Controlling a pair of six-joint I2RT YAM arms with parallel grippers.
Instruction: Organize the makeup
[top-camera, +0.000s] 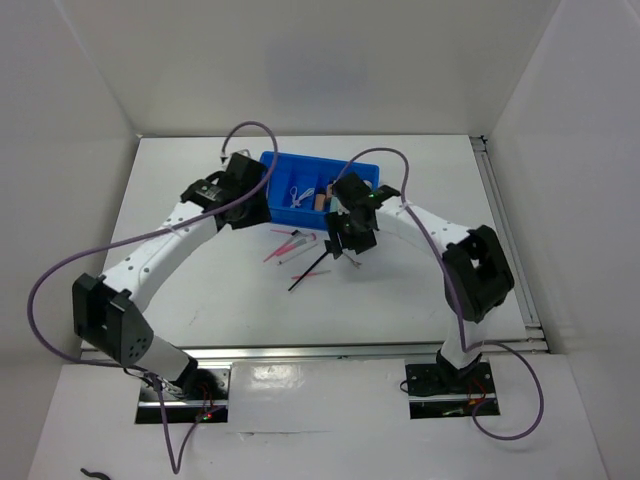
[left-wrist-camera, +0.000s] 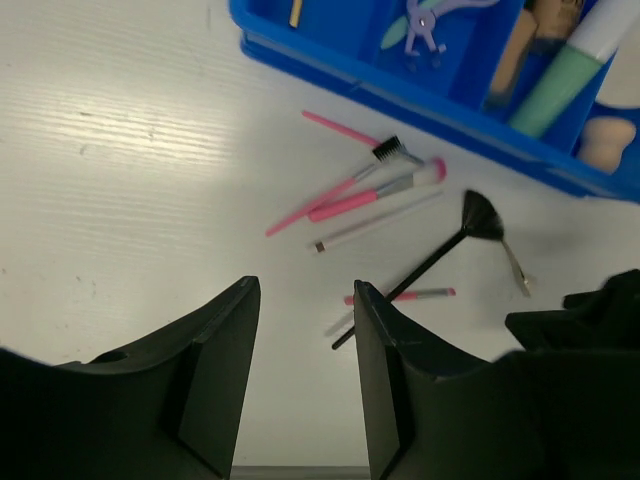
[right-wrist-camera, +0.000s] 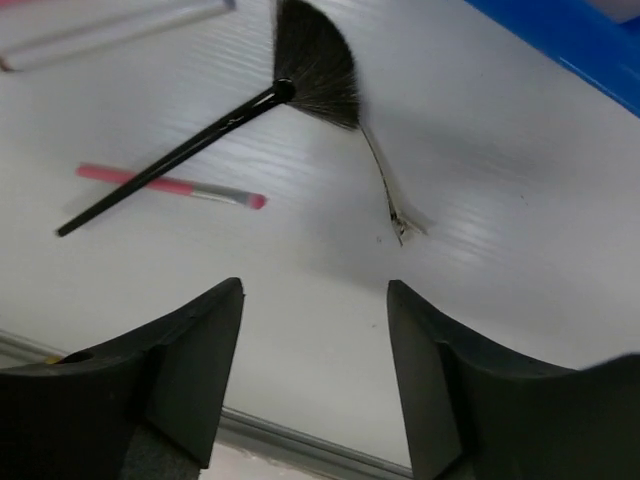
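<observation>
Several thin pink and silver sticks (top-camera: 288, 246) and a black fan brush (top-camera: 312, 270) lie loose on the white table in front of the blue tray (top-camera: 300, 157). In the left wrist view the tray (left-wrist-camera: 400, 98) holds a mint-green tube (left-wrist-camera: 558, 88), a beige bottle (left-wrist-camera: 513, 52) and a peach sponge (left-wrist-camera: 606, 140). The pink sticks (left-wrist-camera: 350, 195) and the brush (left-wrist-camera: 440, 258) lie ahead. My left gripper (left-wrist-camera: 307, 288) is open and empty above bare table. My right gripper (right-wrist-camera: 315, 287) is open and empty, just short of the fan brush (right-wrist-camera: 310, 70) and a pink stick (right-wrist-camera: 170, 186).
A thin metal clip (right-wrist-camera: 390, 195) lies on the table beside the brush head. A pale eyelash curler (left-wrist-camera: 425, 22) sits in a tray compartment. The tray's blue corner (right-wrist-camera: 570, 35) is at the top right of the right wrist view. White walls enclose the table.
</observation>
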